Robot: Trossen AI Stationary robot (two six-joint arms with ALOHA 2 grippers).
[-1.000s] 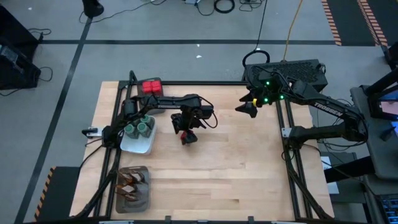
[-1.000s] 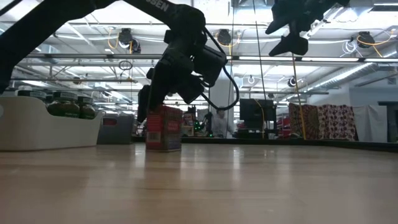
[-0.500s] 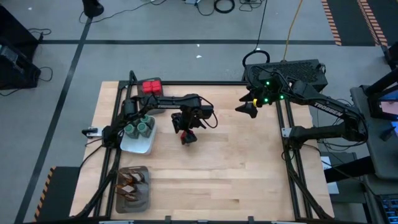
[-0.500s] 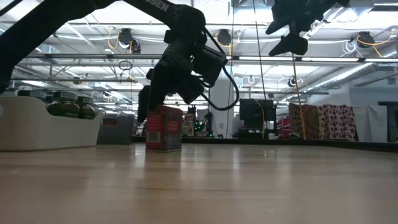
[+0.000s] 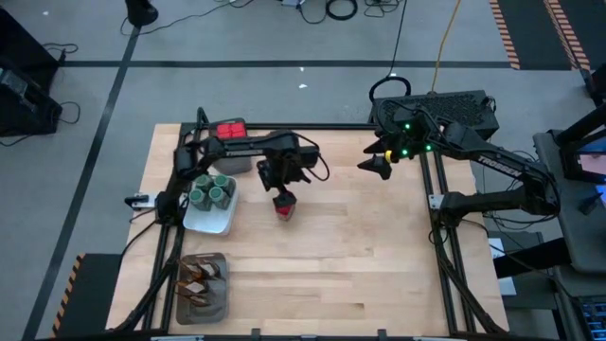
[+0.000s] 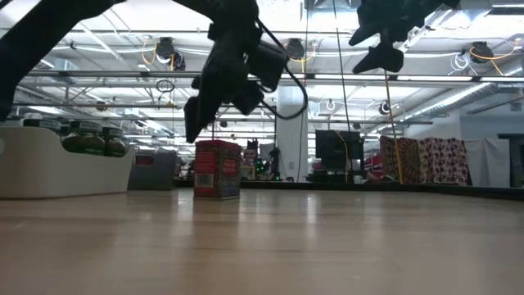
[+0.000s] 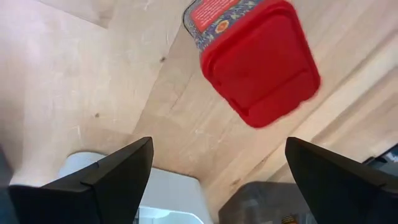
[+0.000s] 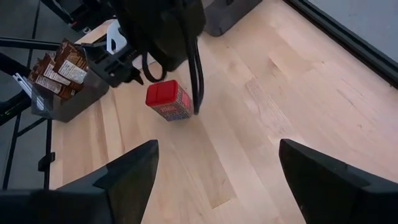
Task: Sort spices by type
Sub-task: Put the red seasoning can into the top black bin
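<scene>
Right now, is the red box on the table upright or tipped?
Upright: the red box stands flat on the table, lid facing up.

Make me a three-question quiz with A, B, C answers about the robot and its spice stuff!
1. Where is the lone red box?
A. on the bare table
B. in the white dish
C. in a grey tray

2. What colour are the jars' lids?
A. blue
B. green
C. yellow

3. The left gripper is:
A. shut on the box
B. open above the box
C. holding a jar

Answers: 1 A, it stands alone on the wood. 2 B, green tops show in the white dish. 3 B, its fingers are spread, clear of the box.
</scene>
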